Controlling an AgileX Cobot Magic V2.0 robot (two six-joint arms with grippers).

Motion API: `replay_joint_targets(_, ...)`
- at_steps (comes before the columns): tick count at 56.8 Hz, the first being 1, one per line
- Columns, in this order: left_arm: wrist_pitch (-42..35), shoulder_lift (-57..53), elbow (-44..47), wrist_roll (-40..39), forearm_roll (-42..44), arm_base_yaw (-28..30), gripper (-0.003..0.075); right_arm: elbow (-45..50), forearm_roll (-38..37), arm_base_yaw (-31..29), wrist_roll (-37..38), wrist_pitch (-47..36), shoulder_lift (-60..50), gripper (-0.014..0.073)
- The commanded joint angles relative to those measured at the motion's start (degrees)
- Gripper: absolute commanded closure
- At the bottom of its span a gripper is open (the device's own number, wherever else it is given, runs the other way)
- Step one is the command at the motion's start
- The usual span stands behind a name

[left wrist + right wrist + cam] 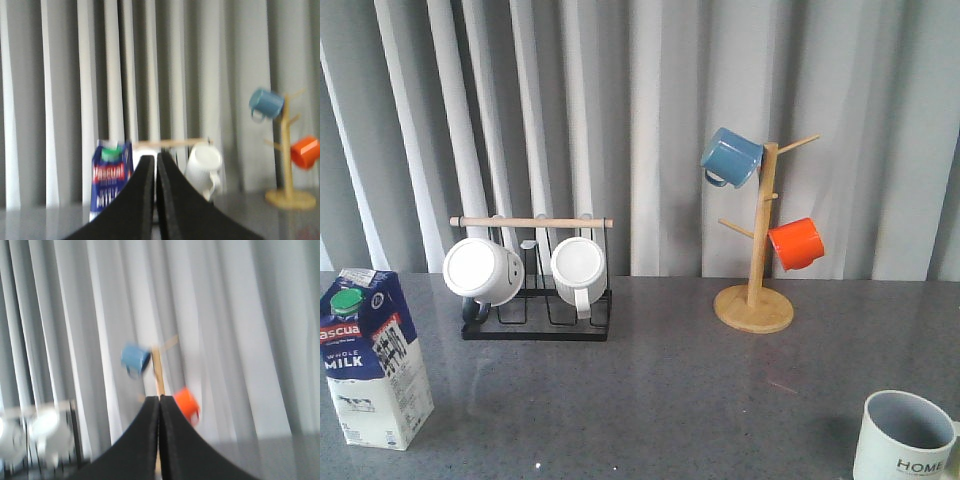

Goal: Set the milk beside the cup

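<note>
The milk [372,358] is a blue and white gable-top carton with a red band and green cap, standing upright at the front left of the table. It also shows in the left wrist view [111,178], ahead of my left gripper [156,159], which is shut and empty. The cup [906,438], a cream mug lettered "HOME", stands upright at the front right corner, far from the carton. My right gripper [160,400] is shut and empty. Neither gripper shows in the front view.
A black wire rack [535,318] with a wooden bar holds two plain white mugs [483,271] at back left. A wooden mug tree [756,298] at back right carries a blue mug [731,156] and an orange mug [795,244]. Grey curtains hang behind.
</note>
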Motion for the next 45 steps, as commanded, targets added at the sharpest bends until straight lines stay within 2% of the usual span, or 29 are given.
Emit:
replay_joint_targets(1, -8.6, 1.1, -6.9, 0.2, -3.9, -0.1, 0.0726, -5.0, 1.8, 0.0, -0.2, -10.4, 1.1, 0.0602)
replay_joint_targets(8, -1.4, 11.4, -18.4, 0.6, -7.9, -0.1, 0.0726, -16.3, 1.8, 0.0, -4.7, -5.5, 11.0, 0.0602)
replay_joint_targets(14, 7.5, 24.5, -31.5, 0.5, -7.7, -0.1, 0.0726, -30.2, 1.6, 0.0, -10.4, 5.9, 24.9, 0.0602)
replay_joint_targets(22, 21.0, 37.1, -43.9, -1.3, -7.7, -0.1, 0.0726, -43.5, 2.0, 0.0, -10.8, 20.1, 38.5, 0.0602)
replay_joint_targets(25, 24.0, 40.5, -47.0, -2.4, -7.7, -0.1, 0.0726, -46.3, 2.1, 0.0, -10.2, 23.6, 41.6, 0.0602)
replay_joint_targets(31, 25.3, 44.4, -49.5, -3.0, -7.7, -0.1, 0.0726, -48.5, 1.1, 0.0, -10.7, 32.1, 44.7, 0.0602)
replay_joint_targets(41, 25.3, 46.6, -49.5, -2.9, -7.7, -0.1, 0.0720, -48.5, -2.8, 0.0, -10.6, 33.5, 46.0, 0.0593)
replay_joint_targets(45, 25.3, 46.9, -49.5, -2.8, -7.7, -0.1, 0.0699, -48.5, -4.8, 0.0, -10.6, 33.6, 46.0, 0.0565)
